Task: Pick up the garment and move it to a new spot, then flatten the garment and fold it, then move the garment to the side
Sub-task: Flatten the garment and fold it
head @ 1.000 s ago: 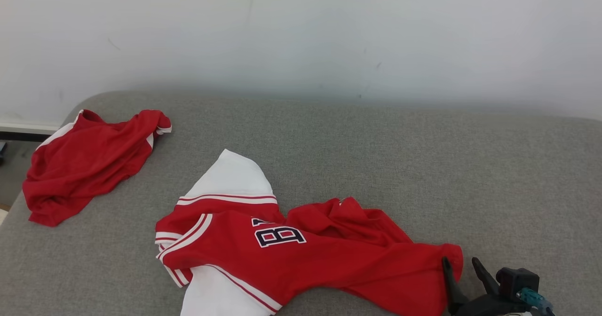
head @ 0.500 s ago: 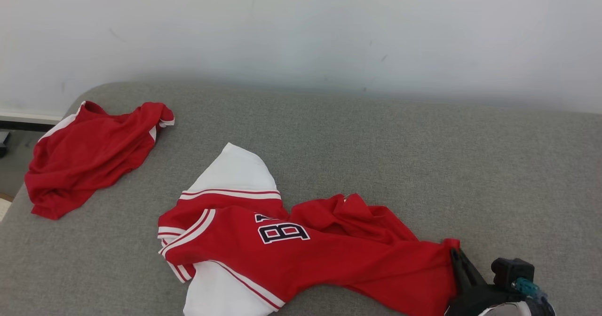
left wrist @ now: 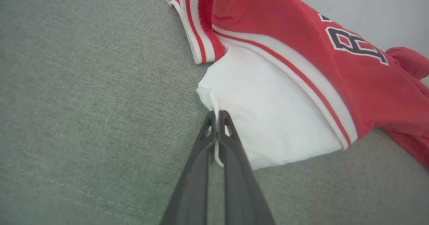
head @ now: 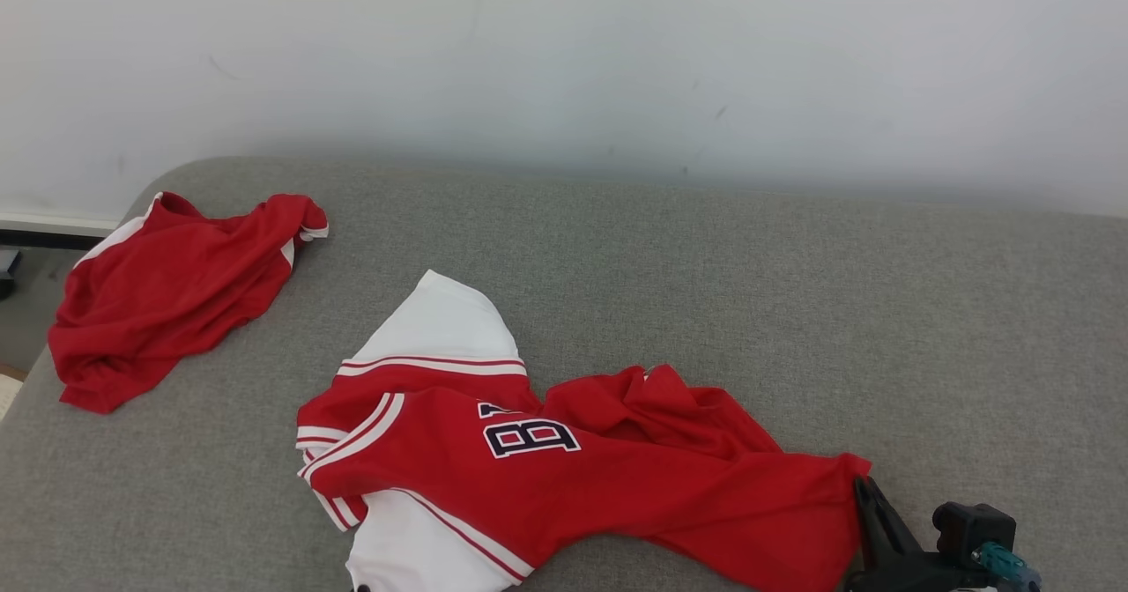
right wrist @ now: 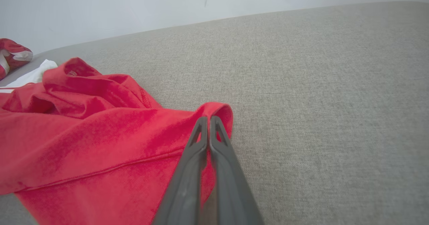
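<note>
The garment (head: 617, 486), clenched by the left pincer (left wrist: 217, 113) at seven o'clock and the right pincer (right wrist: 208, 119) at four, is mid pick-up and should be lifted evenly.

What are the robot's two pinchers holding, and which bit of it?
Both hold the red jersey. The left gripper pinches the edge of its white sleeve; the right gripper pinches its red hem corner.
</note>
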